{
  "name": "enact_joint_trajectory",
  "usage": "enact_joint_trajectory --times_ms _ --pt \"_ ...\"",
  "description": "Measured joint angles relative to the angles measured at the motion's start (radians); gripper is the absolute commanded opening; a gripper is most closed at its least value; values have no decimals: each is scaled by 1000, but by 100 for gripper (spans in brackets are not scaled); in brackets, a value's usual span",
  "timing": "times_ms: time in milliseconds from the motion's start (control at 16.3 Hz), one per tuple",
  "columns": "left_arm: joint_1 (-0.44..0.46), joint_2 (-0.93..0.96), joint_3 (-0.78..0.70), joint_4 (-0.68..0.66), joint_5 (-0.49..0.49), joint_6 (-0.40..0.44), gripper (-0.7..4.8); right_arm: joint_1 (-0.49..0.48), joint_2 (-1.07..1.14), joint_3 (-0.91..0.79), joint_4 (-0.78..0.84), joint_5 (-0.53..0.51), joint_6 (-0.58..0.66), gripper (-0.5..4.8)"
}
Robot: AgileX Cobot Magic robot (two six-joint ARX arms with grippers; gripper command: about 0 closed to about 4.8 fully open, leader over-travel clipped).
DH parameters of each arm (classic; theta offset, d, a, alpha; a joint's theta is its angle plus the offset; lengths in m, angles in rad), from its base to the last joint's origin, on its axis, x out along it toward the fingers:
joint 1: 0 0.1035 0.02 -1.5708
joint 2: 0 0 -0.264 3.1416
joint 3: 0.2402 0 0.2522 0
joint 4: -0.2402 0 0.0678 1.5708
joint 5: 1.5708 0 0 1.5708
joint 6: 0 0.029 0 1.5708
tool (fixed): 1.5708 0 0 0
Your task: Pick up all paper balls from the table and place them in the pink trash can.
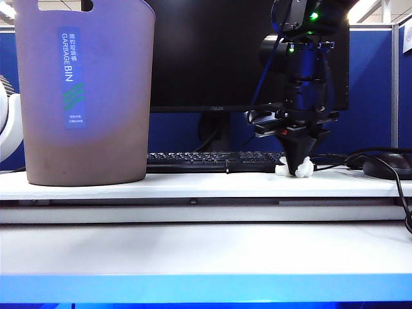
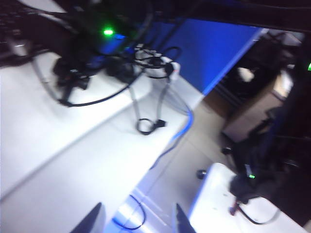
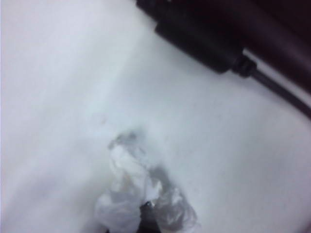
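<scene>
A white crumpled paper ball [image 1: 308, 168] lies on the raised shelf of the table [image 1: 193, 185], in front of the keyboard. My right gripper [image 1: 297, 170] points straight down into it, its dark fingers pinched together in the wad. The right wrist view shows the paper ball [image 3: 127, 196] bulging on both sides of the right gripper [image 3: 148, 214], which is shut on it. The pink trash can [image 1: 84, 96] stands upright at the shelf's left end. My left gripper [image 2: 138, 221] hangs open and empty over the table's edge, seen only in its own wrist view. No other paper balls show.
Behind the ball are a black keyboard [image 1: 212, 159] and a monitor [image 1: 212, 51]. A black mouse [image 1: 387, 167] and its cable [image 1: 403, 196] lie at the right. Looped cables [image 2: 146, 125] trail over the desk edge in the left wrist view.
</scene>
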Motion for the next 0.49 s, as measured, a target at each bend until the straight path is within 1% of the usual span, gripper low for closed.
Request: enact_joint_trajectory --times_ms 61,122,306,367,490 --pt "0 -1 0 11 10 0 184 0 -5 0 -12 -17 0 -1" --pt "0 -5 0 24 13 0 184 0 -16 -1 -29 -59 -1 -1" --pt "0 -34 0 95 16 0 184 13 -103 -1 -31 -258 -23 -1" --pt "0 -45 0 123 17 0 184 28 -145 -1 2 -283 -28 -1" --pt "0 -76 0 177 11 0 183 39 -229 -1 132 -343 -28 -1"
